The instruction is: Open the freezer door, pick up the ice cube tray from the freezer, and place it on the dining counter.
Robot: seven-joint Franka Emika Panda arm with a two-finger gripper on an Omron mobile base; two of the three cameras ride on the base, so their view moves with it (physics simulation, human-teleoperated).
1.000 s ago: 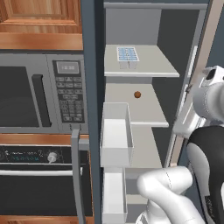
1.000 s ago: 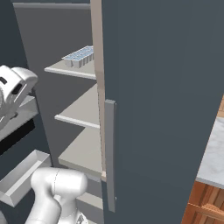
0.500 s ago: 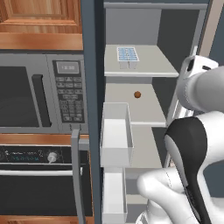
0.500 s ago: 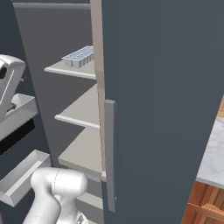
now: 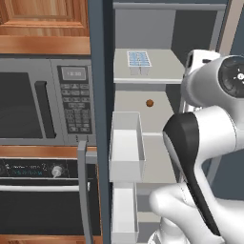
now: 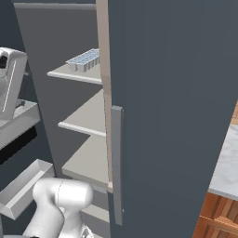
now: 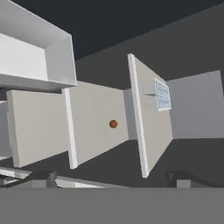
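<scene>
The freezer door (image 5: 101, 95) stands open, seen edge-on, with white bins (image 5: 126, 147) on its inner side and its grey bar handle (image 5: 82, 190) low down. The pale-blue ice cube tray (image 5: 139, 59) lies on the top shelf of the freezer (image 5: 143, 124), also visible as the ice cube tray (image 6: 83, 59) and the ice cube tray (image 7: 162, 95). My gripper (image 7: 113, 178) is open and empty. It points into the freezer from well short of the shelves, and the hand view is rolled sideways. My arm (image 5: 205, 119) rises in front of the freezer's right half.
A small brown ball (image 5: 149, 103) sits on the second shelf. The plain slate-grey door (image 6: 172, 116) with its handle (image 6: 116, 162) is shut at the right. A microwave (image 5: 43, 105) and oven (image 5: 43, 200) are left of the open door. A marble top (image 6: 228, 158) shows at far right.
My arm has swung left and up in front of the open freezer, turning the hand toward the shelves. The tray, ball and door have not moved.
</scene>
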